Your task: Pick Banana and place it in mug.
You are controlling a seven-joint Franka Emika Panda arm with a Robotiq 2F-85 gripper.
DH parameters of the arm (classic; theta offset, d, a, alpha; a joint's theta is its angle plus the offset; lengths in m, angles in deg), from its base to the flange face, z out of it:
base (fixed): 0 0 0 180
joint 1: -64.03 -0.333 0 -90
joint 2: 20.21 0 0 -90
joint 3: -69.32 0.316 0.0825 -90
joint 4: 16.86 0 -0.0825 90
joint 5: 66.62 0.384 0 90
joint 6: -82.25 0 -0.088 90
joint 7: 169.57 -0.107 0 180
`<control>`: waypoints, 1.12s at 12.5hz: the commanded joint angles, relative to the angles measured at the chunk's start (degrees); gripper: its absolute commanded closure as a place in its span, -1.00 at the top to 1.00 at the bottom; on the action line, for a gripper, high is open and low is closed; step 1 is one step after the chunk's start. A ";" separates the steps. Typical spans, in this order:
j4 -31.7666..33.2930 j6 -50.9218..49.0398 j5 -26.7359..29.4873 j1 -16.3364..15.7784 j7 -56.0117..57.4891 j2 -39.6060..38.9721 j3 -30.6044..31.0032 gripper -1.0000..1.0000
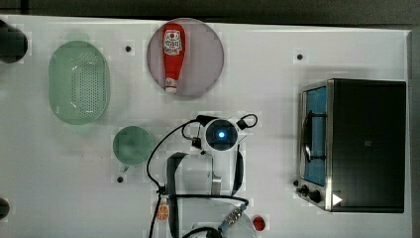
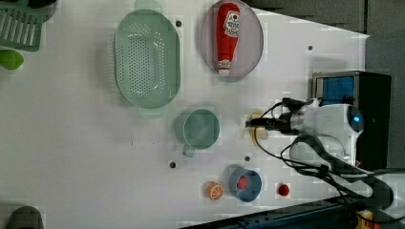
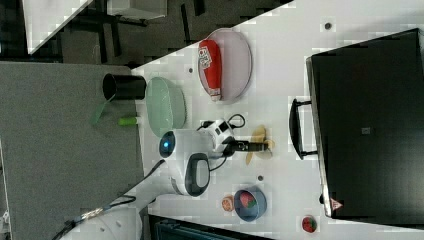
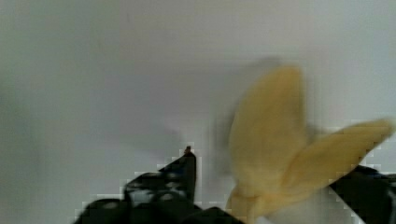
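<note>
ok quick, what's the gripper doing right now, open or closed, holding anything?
Gripper: open, fingers either side of the banana, not clamped on it.

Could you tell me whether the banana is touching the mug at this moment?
Apart. In the left view, a bare strip of white table separates the banana from the mug, which stands toward the left view's left.

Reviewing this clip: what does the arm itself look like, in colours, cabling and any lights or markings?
A white arm with dark grey joint panels and a round glowing blue light. Loose black cables loop around the wrist and trail back along the arm. The gripper is black, with dark, tapered fingers.
</note>
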 commanded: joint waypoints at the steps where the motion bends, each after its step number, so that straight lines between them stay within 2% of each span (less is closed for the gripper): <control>1: 0.80 1.41 -0.55 0.07 2.47 2.87 -1.06 0.17; 4: 0.47 1.25 -0.53 0.10 2.48 3.75 -1.12 -0.48; 7: 0.60 0.45 -0.53 0.30 2.47 7.51 -1.41 -0.49; 9: 0.19 -3.19 -0.53 0.40 2.43 13.42 -2.03 -0.49; 14: -5.14 -27.63 -0.52 0.45 2.18 29.69 -2.63 -0.49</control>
